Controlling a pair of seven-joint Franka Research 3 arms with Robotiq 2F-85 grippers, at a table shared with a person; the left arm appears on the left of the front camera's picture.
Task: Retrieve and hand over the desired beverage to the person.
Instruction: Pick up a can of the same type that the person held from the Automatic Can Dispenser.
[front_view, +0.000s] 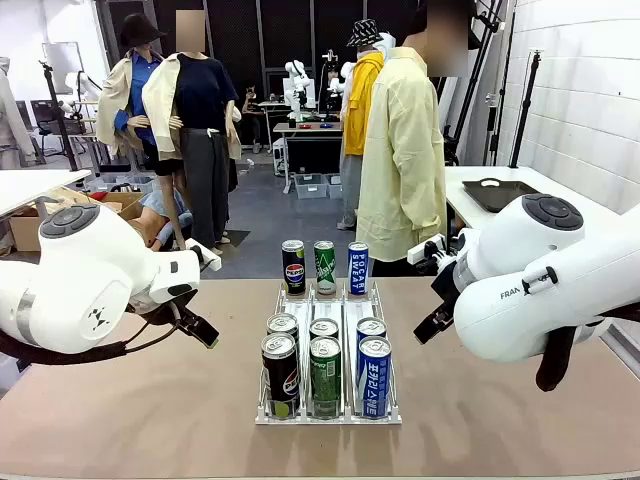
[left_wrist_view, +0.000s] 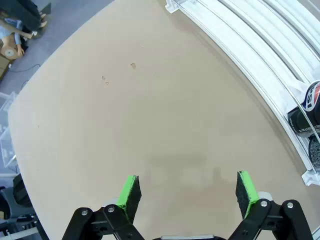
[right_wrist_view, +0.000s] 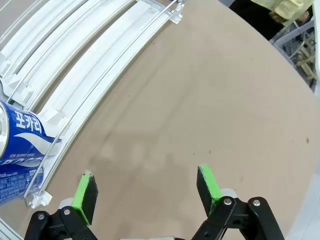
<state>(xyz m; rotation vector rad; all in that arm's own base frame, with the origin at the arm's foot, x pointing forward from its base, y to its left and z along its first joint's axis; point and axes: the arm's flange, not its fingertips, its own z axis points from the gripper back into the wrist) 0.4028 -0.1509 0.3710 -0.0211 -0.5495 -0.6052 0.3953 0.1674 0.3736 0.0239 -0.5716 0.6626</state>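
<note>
L jaws stood wide apart w/ nothing betw. them, green pads (left_wrist_view: 131, 192) above bare counter (left_wrist_view: 150, 110). The white rack (left_wrist_view: 260, 55) ran along the upper right of that wrist view, w/ a black Pepsi can (left_wrist_view: 309, 110) at the right edge. R jaws were also wide and empty, over bare counter, w/ a blue Pocari can (right_wrist_view: 20, 145) in the rack's outer lane beside them. In the front view the rack sat mid-counter betw. L arm (front_view: 80, 285) and R arm (front_view: 540, 300). It had 3 lanes: Pepsi left, green cans (front_view: 325, 375) centre, blue right. Two of each stood at the near end, one of each at the far end. The person (front_view: 403, 160) in a pale-yellow shirt stood just beyond the counter's far edge, behind the rack.
</note>
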